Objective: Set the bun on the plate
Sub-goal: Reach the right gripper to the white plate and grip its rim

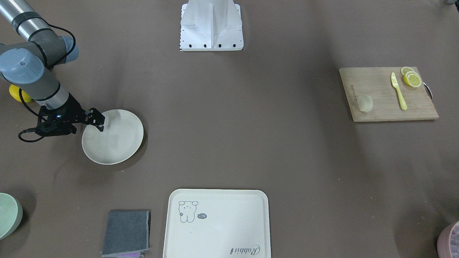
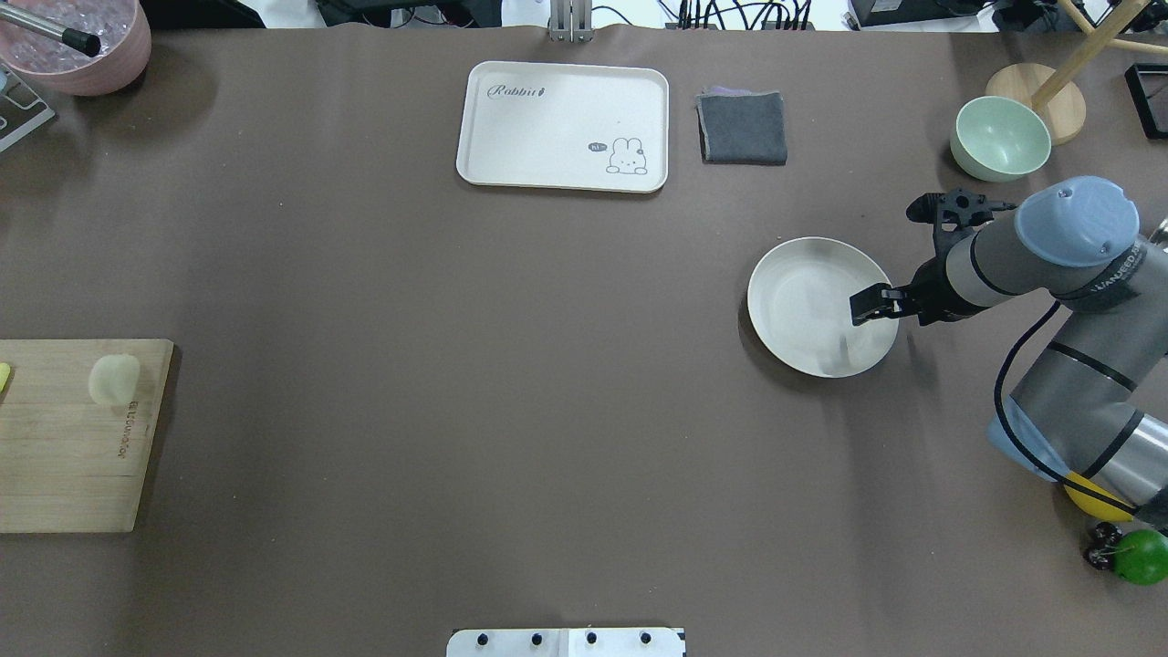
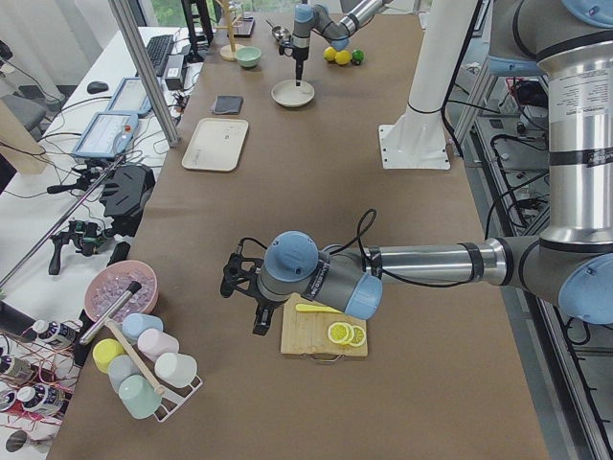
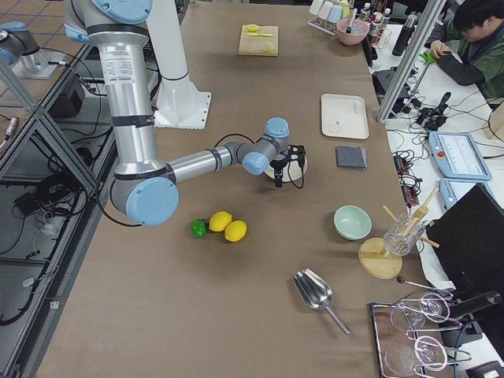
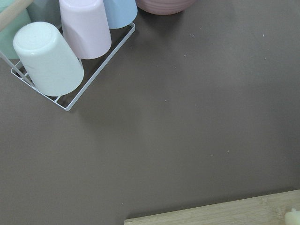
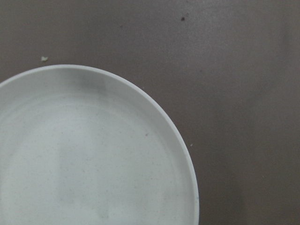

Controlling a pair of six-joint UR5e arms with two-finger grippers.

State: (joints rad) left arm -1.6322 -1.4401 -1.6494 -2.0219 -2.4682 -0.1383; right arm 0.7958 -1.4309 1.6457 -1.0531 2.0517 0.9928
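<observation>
The bun (image 1: pixel 365 103) is a pale lump lying on a wooden cutting board (image 1: pixel 387 104); it also shows in the overhead view (image 2: pixel 114 379) and at the corner of the left wrist view (image 5: pixel 293 216). The round cream plate (image 1: pixel 118 139) (image 2: pixel 803 301) (image 6: pixel 93 164) sits far from it, and nothing lies on it. My right gripper (image 1: pixel 98 120) (image 2: pixel 867 306) hangs over the plate's rim and looks open, holding nothing. My left gripper (image 3: pixel 257 321) shows only in the exterior left view, beside the board; it is open.
Lemon slices (image 1: pixel 411 78) and a yellow knife (image 1: pixel 398 91) share the board. A cream tray (image 2: pixel 563 125), grey cloth (image 2: pixel 743 128) and green bowl (image 2: pixel 999 137) stand beyond the plate. A cup rack (image 5: pixel 70 51) and pink bowl (image 2: pixel 78 41) are near the left arm.
</observation>
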